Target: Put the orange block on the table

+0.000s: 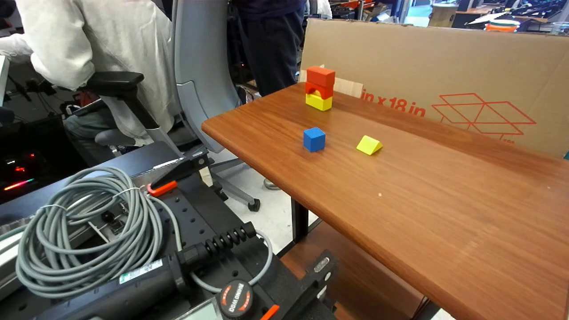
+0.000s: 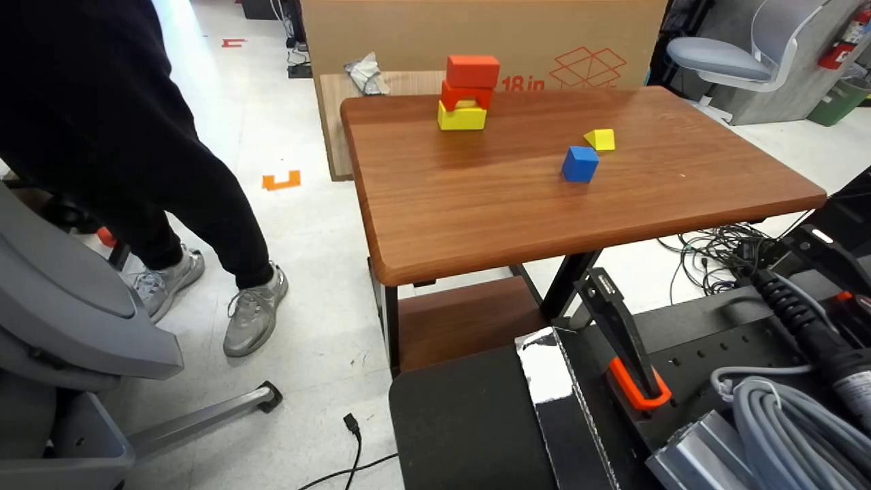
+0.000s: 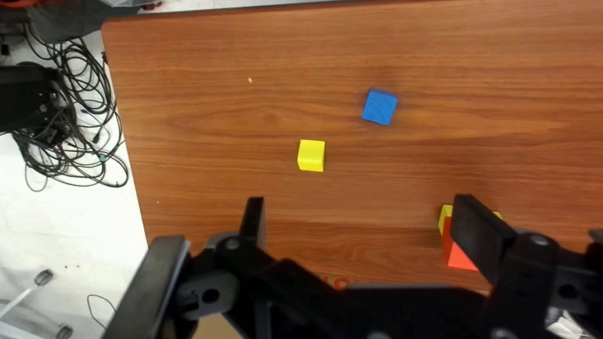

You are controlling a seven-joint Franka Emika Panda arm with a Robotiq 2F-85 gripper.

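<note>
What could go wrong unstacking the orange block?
Lifting the orange block could drag or tip the red arch directly beneath it.
The open gripper partly hides the stack in the wrist view, so alignment might be misjudged.
The cardboard rising behind the table might get bumped.

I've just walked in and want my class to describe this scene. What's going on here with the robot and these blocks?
An open robot gripper hovers over the table, holding nothing. The orange block sits on a red arch, which stands on a yellow block, so the job of putting it on the table is not yet done. A blue cube and a yellow wedge lie apart on the table.
</note>
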